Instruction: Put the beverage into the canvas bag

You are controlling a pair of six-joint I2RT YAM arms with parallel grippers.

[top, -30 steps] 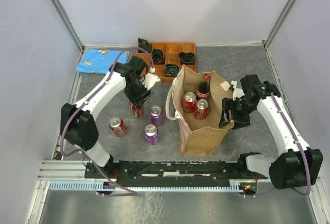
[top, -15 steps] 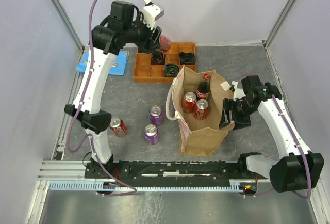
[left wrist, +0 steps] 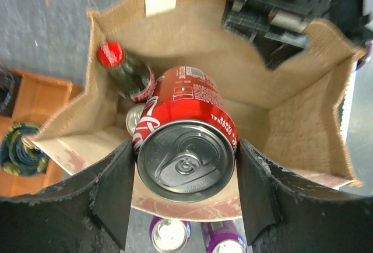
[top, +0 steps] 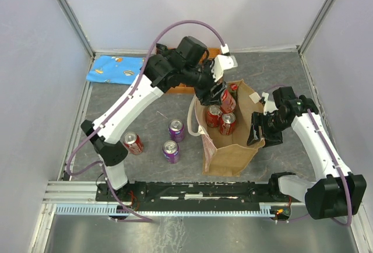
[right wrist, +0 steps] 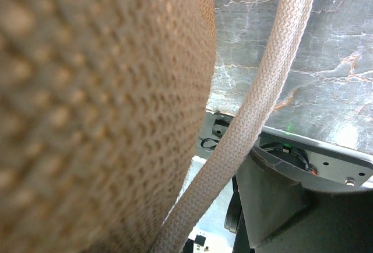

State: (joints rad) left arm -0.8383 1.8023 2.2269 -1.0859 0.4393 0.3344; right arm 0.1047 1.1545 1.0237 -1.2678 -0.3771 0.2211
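My left gripper (left wrist: 185, 161) is shut on a red soda can (left wrist: 186, 142), pads on both sides of it, its top toward the camera. It hangs over the open mouth of the tan canvas bag (left wrist: 291, 101). In the top view this gripper (top: 214, 92) and can (top: 224, 100) are above the bag's far end. Inside the bag (top: 233, 148) stand a red-capped cola bottle (left wrist: 125, 72) and two red cans (top: 213, 115). My right gripper (top: 259, 127) stands open at the bag's right wall. The bag cloth (right wrist: 87, 90) and whitish handle (right wrist: 262, 90) run past its finger (right wrist: 280, 206).
Two purple cans (top: 176, 129) (top: 171, 151) and a red can (top: 133, 143) stand on the table left of the bag. An orange compartment tray (left wrist: 35, 101) lies beyond the bag, mostly hidden by my left arm. A blue cloth (top: 115, 68) lies at the far left.
My left arm lifted the red can off the table, swung high over the tray, then came right to hang above the bag's mouth. The right arm has not moved.
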